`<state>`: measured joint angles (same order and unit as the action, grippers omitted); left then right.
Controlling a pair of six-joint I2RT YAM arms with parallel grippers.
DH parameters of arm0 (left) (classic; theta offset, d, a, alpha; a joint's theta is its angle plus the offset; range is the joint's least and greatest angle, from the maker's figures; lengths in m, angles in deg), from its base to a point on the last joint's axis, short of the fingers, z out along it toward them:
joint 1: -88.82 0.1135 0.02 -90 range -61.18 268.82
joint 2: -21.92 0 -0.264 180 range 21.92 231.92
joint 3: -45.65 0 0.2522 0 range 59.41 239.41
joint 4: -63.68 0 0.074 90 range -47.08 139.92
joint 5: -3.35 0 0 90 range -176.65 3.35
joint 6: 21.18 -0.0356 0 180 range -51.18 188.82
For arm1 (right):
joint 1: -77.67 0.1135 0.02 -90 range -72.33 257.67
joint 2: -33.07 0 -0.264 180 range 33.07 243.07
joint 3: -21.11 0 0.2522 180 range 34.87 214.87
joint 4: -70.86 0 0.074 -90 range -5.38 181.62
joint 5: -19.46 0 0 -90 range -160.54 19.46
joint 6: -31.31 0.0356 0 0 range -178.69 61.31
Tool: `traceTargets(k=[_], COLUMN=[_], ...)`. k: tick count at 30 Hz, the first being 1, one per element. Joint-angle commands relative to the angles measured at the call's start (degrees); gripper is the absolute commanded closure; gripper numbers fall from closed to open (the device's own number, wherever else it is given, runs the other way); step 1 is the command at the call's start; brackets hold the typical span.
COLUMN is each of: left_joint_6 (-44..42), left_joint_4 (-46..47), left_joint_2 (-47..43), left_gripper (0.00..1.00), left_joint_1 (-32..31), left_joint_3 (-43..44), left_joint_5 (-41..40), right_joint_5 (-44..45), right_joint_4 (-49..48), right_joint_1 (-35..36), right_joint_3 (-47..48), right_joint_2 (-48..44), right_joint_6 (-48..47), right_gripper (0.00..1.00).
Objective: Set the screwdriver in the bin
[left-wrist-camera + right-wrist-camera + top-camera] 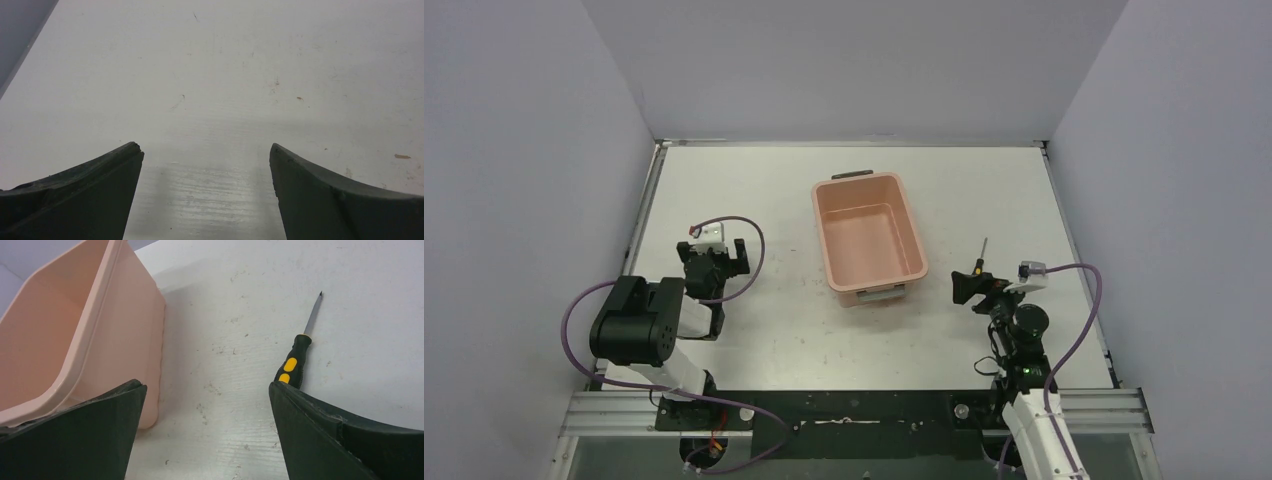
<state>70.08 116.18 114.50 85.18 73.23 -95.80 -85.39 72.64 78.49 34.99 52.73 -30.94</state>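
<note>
The screwdriver (979,258) lies flat on the white table to the right of the bin (869,235), its thin shaft pointing away from the arms. In the right wrist view its black and yellow handle (294,360) lies just beyond my right fingertip, outside the jaws. My right gripper (967,284) (205,387) stands wide open over bare table, between the bin's wall (135,335) and the screwdriver. The salmon-pink bin has nothing inside. My left gripper (714,254) (206,147) is open over bare table, left of the bin.
Grey walls enclose the table (754,190) on three sides. The bin has a dark handle (852,174) on its far short end. Purple cables loop beside both arms. Small specks mark the table surface.
</note>
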Motion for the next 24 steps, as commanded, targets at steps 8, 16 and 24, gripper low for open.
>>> traceTargets(k=[8,16,24], left_joint_6=[0.3,0.4,0.4], left_joint_4=[3.1,3.1,3.1], left_joint_2=[-0.2,-0.3,-0.3], left_gripper=[0.03,0.03,0.03], left_joint_1=[0.1,0.1,0.1], left_joint_3=[0.8,0.8,0.7], left_joint_5=[0.2,0.2,0.2], right_joint_5=[20.5,19.4,11.5], right_joint_4=[22.2,44.8,44.4], right_joint_1=[0.0,-0.7,-0.7], right_joint_3=[30.5,57.6,58.8], right_joint_2=[18.3,52.8,69.1], right_joint_6=[-0.5,-4.8,-6.6], right_gripper=[0.00,0.00,0.05])
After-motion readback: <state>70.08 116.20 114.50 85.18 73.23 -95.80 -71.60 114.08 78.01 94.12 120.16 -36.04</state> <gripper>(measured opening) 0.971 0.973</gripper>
